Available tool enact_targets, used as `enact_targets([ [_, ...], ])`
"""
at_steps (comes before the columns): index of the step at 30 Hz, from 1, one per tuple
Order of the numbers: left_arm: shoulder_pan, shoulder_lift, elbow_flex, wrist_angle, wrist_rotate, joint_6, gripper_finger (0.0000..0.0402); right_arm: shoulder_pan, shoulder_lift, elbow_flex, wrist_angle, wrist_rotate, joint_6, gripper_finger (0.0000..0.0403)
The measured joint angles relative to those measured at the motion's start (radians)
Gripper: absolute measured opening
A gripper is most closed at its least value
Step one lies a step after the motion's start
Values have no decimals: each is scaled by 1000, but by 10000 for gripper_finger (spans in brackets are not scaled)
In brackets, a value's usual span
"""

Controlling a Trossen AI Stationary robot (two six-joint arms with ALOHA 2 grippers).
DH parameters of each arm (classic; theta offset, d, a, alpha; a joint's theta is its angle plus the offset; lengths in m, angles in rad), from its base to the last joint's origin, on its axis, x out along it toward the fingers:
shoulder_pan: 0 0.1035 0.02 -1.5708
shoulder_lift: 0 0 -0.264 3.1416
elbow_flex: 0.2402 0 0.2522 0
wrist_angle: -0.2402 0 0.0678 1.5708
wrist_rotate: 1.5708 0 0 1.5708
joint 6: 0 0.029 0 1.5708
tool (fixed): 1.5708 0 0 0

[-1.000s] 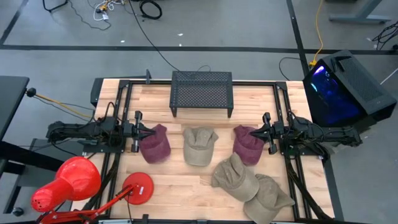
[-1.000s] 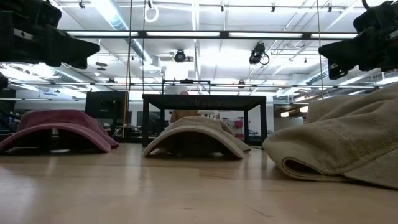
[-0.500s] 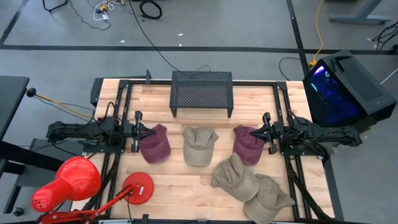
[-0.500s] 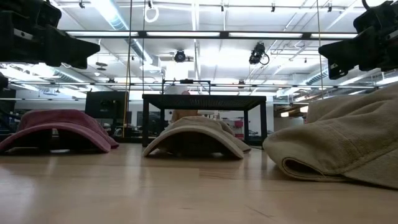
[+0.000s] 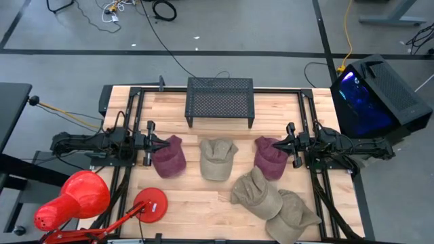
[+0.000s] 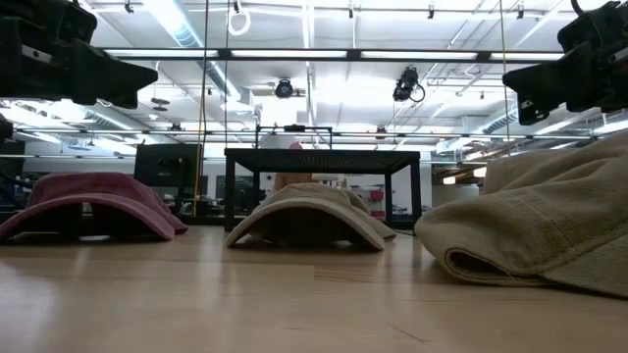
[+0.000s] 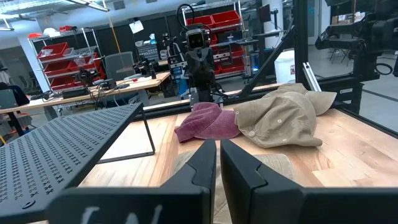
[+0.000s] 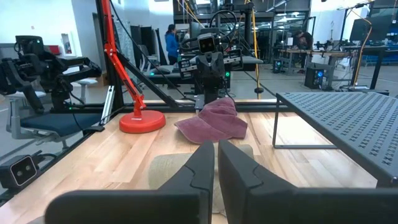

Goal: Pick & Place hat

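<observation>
Five caps lie on the wooden table. A maroon cap (image 5: 169, 156) is at the left, a tan cap (image 5: 218, 160) in the middle and a second maroon cap (image 5: 270, 157) at the right. Two more tan caps (image 5: 256, 192) (image 5: 292, 215) overlap near the right near corner. My left gripper (image 5: 159, 144) hangs shut above the left maroon cap's left edge. My right gripper (image 5: 276, 144) hangs shut above the right maroon cap's right edge. The low view shows both grippers (image 6: 132, 75) (image 6: 520, 84) well above the caps (image 6: 93, 201) (image 6: 309, 214). The fingers point toward each other.
A black perforated stand (image 5: 220, 102) sits at the table's far middle. A red desk lamp (image 5: 81, 196) with a round base (image 5: 150, 204) stands at the near left corner. Black frame rails (image 5: 132, 115) (image 5: 308, 115) run along both sides. Bare wood (image 5: 196, 203) lies near the middle.
</observation>
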Motion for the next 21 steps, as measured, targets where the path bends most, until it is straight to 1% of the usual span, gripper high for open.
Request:
enact_targets([
  [21, 0, 0, 0, 0, 0, 0, 30, 0, 0, 0, 0, 0, 0, 27],
])
